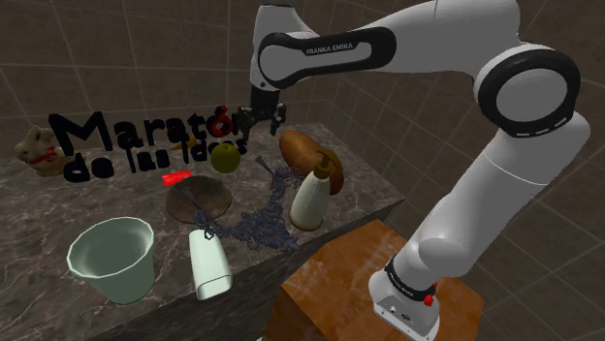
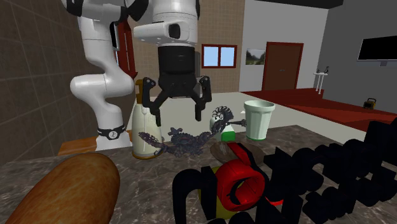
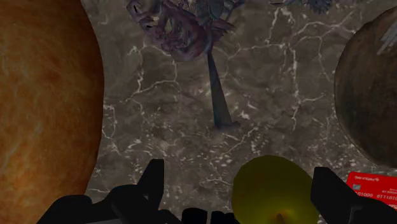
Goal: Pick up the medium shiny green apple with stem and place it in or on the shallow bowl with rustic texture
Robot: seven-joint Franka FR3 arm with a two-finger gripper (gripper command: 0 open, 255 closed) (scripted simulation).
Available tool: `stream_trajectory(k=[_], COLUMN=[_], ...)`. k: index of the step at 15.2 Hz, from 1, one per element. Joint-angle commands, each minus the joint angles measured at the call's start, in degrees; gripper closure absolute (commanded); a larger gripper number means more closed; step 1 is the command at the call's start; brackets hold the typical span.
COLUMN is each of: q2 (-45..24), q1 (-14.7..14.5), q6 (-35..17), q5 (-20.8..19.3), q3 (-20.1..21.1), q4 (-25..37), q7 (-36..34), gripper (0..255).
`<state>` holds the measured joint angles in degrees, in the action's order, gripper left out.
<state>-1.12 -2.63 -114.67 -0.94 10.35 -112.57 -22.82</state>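
Pre-grasp stage, nothing picked yet. The gripper [image 3: 240, 168] is spread wide and empty. The yellow-green apple [image 3: 280, 191] sits on the marbled counter [image 3: 267, 83] between the fingers but off-centre, closer to one finger; I see no contact. The brown, rough shallow bowl [image 3: 374, 95] is just beside the apple, with a red card [image 3: 373, 189] between them at the edge. A big brown loaf-like lump [image 3: 44, 108] lies on the gripper's other side. Next move, as I read it: nudge sideways to centre on the apple, drop straight down, close across its widest part. It's round and glossy, so an off-centre pinch could squirt it toward the card. After that it's a short lift and hop to the bowl. The shoulder view adds what the wrist can't: the hand hangs above the apple with air under it, and a dark purple tangle [image 1: 267, 225] seems to reach the bowl's edge. In the second exterior view the jaws read clearly as wide, but a red ring-shaped object mostly hides the apple.
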Motion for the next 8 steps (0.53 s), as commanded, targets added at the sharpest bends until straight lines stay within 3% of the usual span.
stream_trajectory(k=[1,8], q2=[-4.4,-17.8], q1=[-0.6,-2.7], q6=[-0.7,-1.4], q5=[-0.9,-3.9], q3=[0.5,0.7], q4=[4.3,18.9], q7=[-1.9,-6.1], gripper=[0,0])
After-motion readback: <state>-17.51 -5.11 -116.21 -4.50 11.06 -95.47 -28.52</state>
